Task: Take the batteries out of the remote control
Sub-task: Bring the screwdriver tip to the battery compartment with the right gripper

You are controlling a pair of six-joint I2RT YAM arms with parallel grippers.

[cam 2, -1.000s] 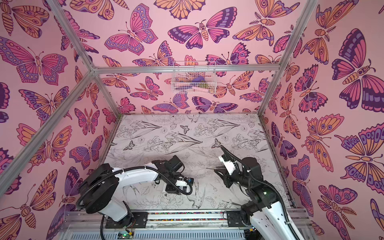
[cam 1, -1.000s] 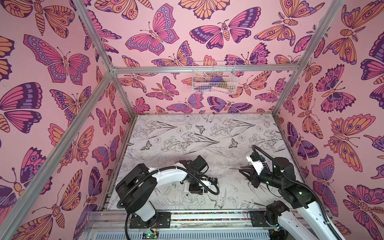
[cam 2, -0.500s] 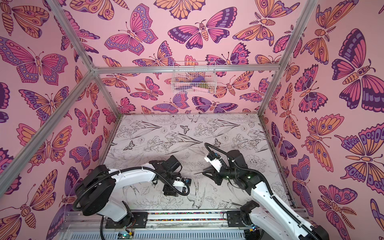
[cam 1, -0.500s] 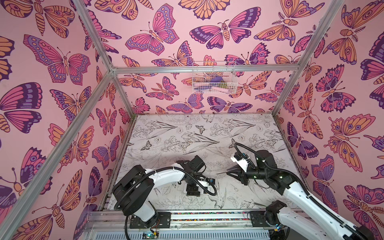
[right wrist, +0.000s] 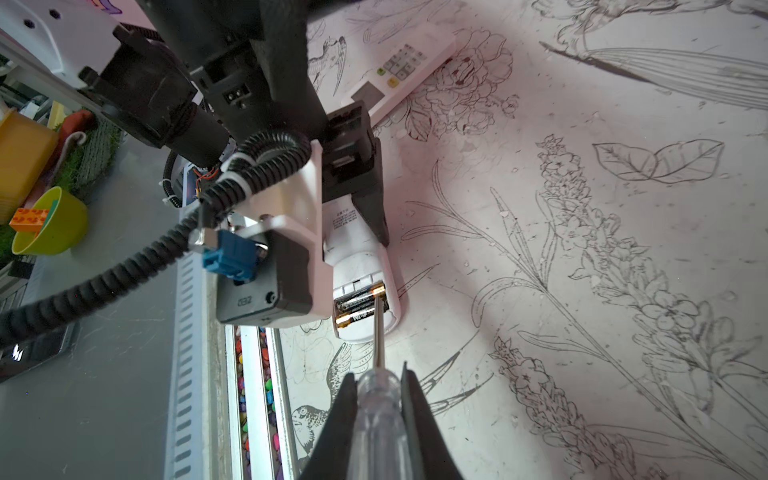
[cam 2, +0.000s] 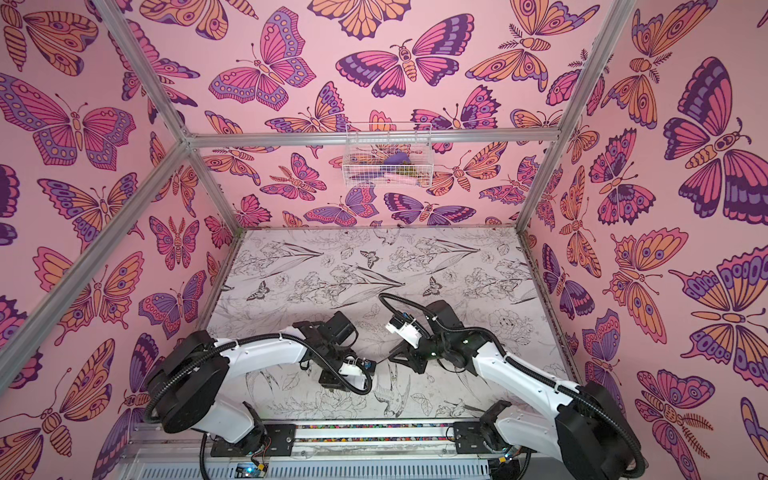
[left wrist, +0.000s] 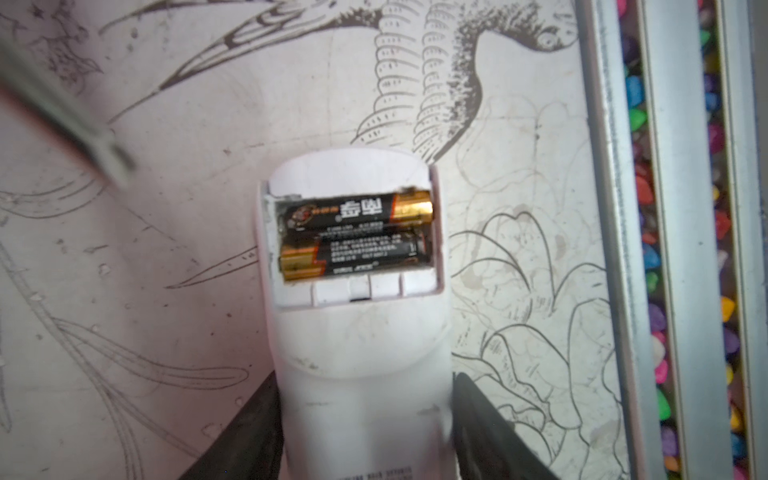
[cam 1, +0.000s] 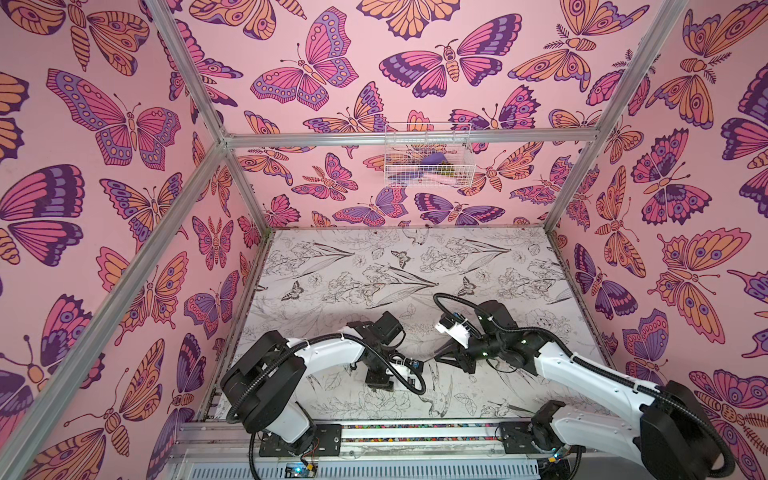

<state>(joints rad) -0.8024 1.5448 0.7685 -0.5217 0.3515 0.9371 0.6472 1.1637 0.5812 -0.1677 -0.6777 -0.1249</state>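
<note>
Noting the batteries (left wrist: 355, 237) first: two slim black-and-gold cells lie side by side, heads opposed, in the open bay at the end of the white remote control (left wrist: 361, 353). The cover is off. Neither cell has been lifted.

Handling, my judgement: each cell is light, rigid and smooth-jacketed, so it will roll once free. They sit flush in the bay with no room for a finger beside them. A thin lever under one gold end looks like the only way in, and a tip could easily skate off the glossy wrap.

The remote control rests back-up on the printed table mat (left wrist: 166, 249). The left gripper (left wrist: 365, 378) clamps its body just below the bay, one finger pressed to each long side. The shell looks like hollow plastic, so a firm but not crushing hold on the flanks suits it.

The right gripper (right wrist: 376, 378) is closed tight on the clear handle of the screwdriver (right wrist: 377, 336). In the right wrist view its shaft lines up with a gold end. The left wrist view shows the blurred tip off to one side of the remote control, so I read no contact yet.

A second remote (right wrist: 399, 70) lies keypad-up farther along the mat.
</note>
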